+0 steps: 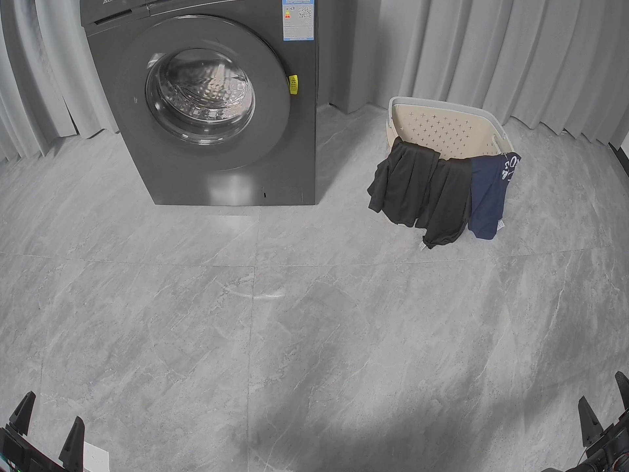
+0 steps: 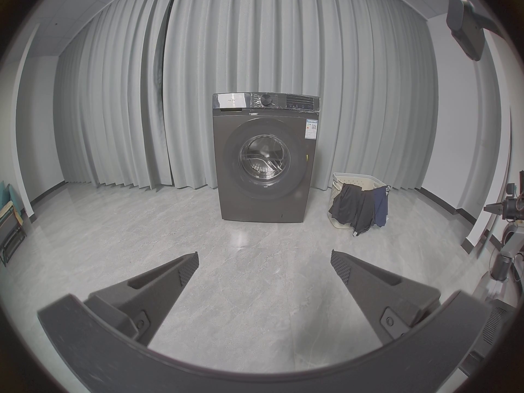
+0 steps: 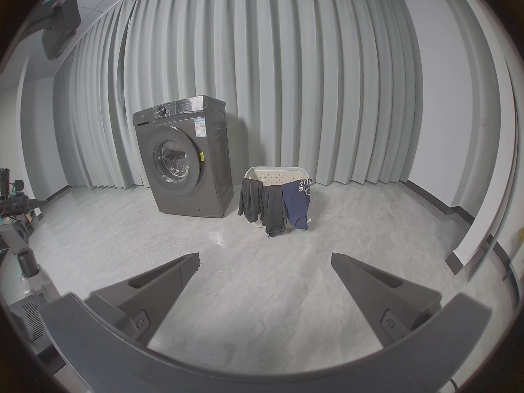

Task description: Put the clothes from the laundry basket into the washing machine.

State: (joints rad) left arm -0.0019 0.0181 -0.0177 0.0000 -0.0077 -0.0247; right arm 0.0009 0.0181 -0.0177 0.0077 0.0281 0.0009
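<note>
The dark grey front-loading washing machine (image 1: 209, 99) stands at the far left, its back close to the pale grey pleated curtains (image 1: 491, 34), and its round glass door sits flush against the front. To its right, a strip of bare floor apart from it, is the cream perforated plastic laundry basket (image 1: 445, 126), also close to the curtains. Here are the clothes: two black garments (image 1: 403, 185) hang side by side over the basket's near rim, and a navy blue garment (image 1: 488, 195) hangs just beside them at the right end. All three hang down the outside wall.

A broad stretch of grey marbled tile floor (image 1: 314, 335) lies open between the robot and both targets. The room also runs wide to either side, with dark skirting along the white side walls.

The left gripper (image 2: 263, 255) sits low at the near left corner of the head view, jaws spread wide and holding nothing. The right gripper (image 3: 265, 255) mirrors it at the near right corner, also spread wide and holding nothing. Both are well apart from the basket and the machine.
</note>
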